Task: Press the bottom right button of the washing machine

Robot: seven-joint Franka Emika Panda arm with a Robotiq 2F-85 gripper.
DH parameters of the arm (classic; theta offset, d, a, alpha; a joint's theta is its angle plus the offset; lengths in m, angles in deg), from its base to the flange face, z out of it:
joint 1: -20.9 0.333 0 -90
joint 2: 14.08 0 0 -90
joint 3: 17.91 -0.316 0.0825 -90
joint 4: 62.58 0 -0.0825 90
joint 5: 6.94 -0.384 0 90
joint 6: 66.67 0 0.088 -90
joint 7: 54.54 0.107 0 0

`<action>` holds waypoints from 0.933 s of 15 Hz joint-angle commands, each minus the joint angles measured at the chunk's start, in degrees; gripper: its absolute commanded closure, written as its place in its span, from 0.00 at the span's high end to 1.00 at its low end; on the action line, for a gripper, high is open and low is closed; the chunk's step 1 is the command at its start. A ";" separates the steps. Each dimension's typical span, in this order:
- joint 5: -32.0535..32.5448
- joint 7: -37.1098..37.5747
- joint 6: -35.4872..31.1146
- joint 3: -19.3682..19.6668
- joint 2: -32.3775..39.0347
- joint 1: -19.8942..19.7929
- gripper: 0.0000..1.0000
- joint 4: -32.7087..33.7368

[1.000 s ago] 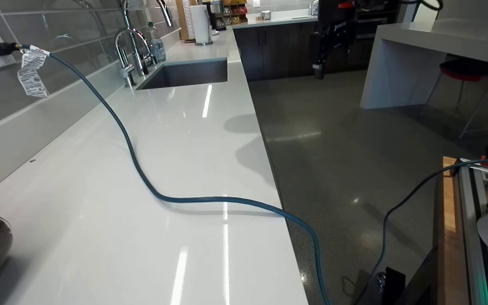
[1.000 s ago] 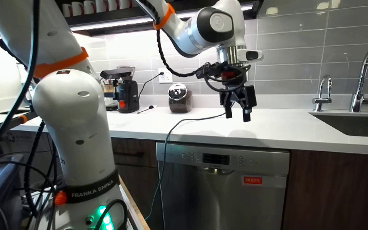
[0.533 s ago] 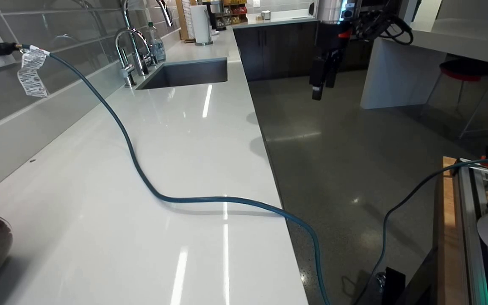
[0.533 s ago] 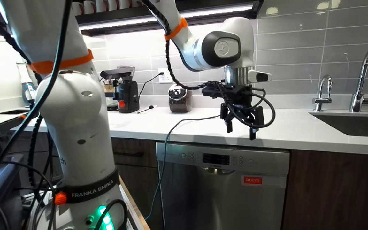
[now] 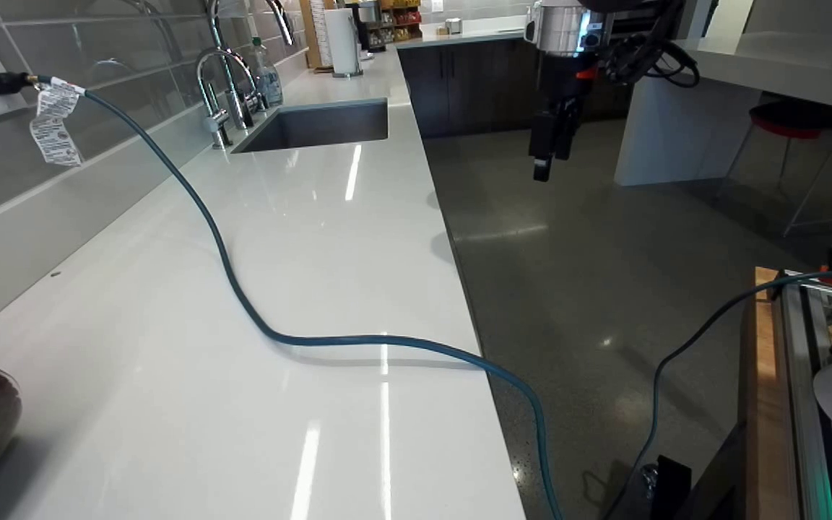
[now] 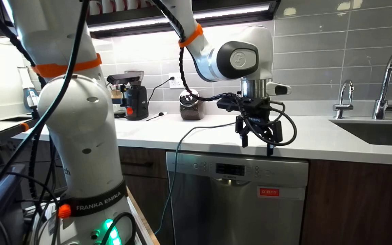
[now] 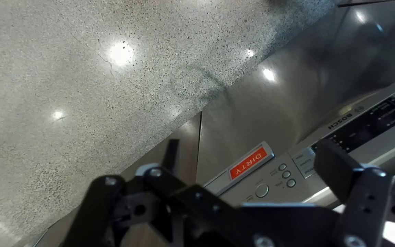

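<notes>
Near the front edge of the counter (image 6: 315,136), the gripper (image 6: 257,145) hangs with its fingers (image 6: 270,150) spread apart; below, small round buttons (image 7: 286,174) sit on the steel machine (image 6: 226,211), right of its display (image 6: 230,169) in an exterior view

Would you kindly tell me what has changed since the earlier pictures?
In an exterior view the gripper has moved down and slightly to the picture's right; both exterior views show it lower. Nothing was taken hold of or let go: its fingers stay apart. The dishwasher, the teal cable and the lidded jar stayed as they were.
</notes>
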 commanded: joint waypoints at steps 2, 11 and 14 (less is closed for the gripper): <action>-0.01 0.02 0.11 -0.07 -0.04 -0.05 1.00 0.04; 8.73 -12.65 1.17 -1.11 13.05 0.38 1.00 6.61; 10.26 -16.43 -2.32 -1.20 15.15 0.00 1.00 7.31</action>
